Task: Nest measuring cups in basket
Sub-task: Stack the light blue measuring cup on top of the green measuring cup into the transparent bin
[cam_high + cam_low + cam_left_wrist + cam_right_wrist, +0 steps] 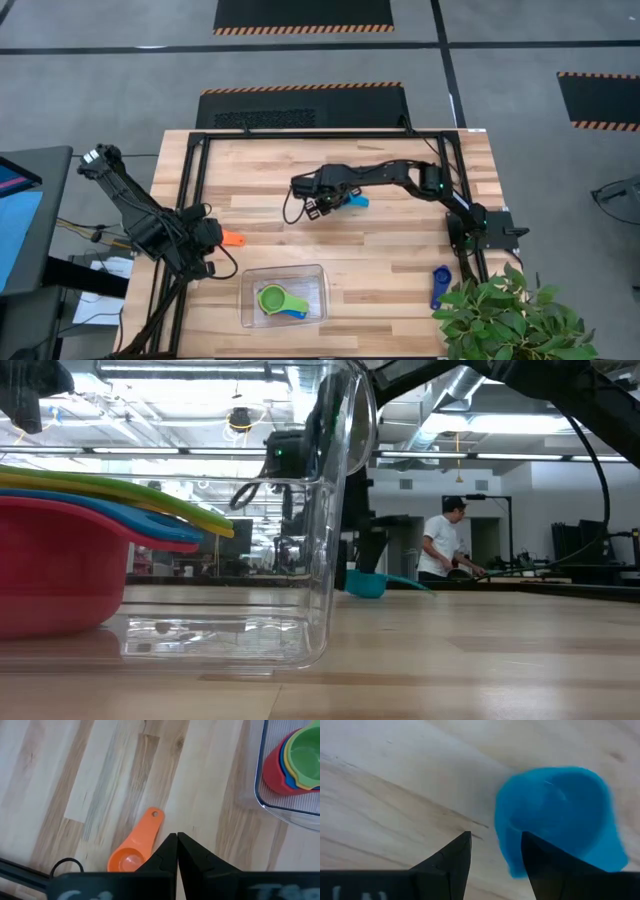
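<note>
Butcher-block table [400, 240] on grey floor; right gripper [495, 852] narrowly parted beside light blue cup [560, 815] at centre, left gripper [177, 845] closed at 9 o'clock; person [443, 545] behind.

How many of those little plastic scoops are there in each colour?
Red plastic measuring cup: 1
Orange cup: 1
Yellow cup: 1
Green cup: 1
Light blue cups: 2
Dark blue cup: 1
Total: 7

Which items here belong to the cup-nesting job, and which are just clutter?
Job: basket with nested stack; orange cup; light blue cup at right gripper; dark blue cup; left gripper.
Clutter: potted plant.
</note>
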Robot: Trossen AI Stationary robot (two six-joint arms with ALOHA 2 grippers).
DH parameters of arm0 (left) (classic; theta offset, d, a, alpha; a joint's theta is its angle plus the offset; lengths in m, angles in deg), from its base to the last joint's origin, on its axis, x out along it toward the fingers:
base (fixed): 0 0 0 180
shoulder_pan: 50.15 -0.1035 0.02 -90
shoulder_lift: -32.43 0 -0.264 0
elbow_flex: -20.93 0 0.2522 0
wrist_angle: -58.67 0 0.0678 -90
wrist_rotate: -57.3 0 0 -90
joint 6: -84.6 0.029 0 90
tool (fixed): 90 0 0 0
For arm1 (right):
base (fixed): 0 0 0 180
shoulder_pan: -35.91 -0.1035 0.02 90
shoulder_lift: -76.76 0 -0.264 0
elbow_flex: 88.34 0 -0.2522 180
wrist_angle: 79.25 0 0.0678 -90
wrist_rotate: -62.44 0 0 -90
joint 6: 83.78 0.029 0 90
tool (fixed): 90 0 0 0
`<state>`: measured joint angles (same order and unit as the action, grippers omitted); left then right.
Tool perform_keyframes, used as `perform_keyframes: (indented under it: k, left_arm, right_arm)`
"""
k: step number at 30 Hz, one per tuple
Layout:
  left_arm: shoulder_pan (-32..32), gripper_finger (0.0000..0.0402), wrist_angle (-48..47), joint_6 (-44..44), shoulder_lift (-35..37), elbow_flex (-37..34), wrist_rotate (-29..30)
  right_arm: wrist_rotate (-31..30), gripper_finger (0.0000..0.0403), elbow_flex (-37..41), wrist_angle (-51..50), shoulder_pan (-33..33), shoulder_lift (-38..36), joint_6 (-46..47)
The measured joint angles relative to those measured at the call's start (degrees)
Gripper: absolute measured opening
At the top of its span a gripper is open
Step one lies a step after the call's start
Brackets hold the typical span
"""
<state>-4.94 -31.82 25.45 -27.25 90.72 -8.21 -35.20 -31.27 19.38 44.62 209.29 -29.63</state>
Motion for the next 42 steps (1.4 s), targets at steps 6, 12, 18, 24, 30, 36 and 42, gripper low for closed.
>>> perform_keyframes:
  k: [6,12,18,24,30,36,42]
  left_arm:
    - [-0.01,0.0,0.39,0.93,0.0,0.0,0.01]
    - [0.0,0.0,1.1,0.93,0.0,0.0,0.02]
    - [0.0,0.0,1.26,0.91,-0.02,0.0,0.1]
    - [0.0,0.0,1.24,0.91,-0.02,0.0,0.22]
    - [-0.01,0.0,0.93,1.02,-0.02,0.0,0.2]
    - [-0.01,0.0,-1.32,-0.28,-0.01,0.0,0.17]
    - [-0.02,0.0,-2.2,-1.52,0.0,0.02,0.28]
  right_arm:
    - [-0.25,0.0192,1.62,3.27,0.49,0.0,-1.6]
    - [-1.24,0.0143,1.68,5.22,0.4,0.0,-3.2]
    - [5.07,0.0019,1.64,5.51,0.44,-0.02,-7.48]
    - [17.29,0.0012,-1.74,7.28,0.18,-0.13,-7.99]
    - [24.0,0.0012,-16.09,6.48,-2.56,-0.19,-7.5]
    - [24.03,0.0012,-23.53,13.62,-10.97,-3.62,-1.33]
    - [14.96,0.0012,-22.88,23.51,-22.03,-4.98,9.06]
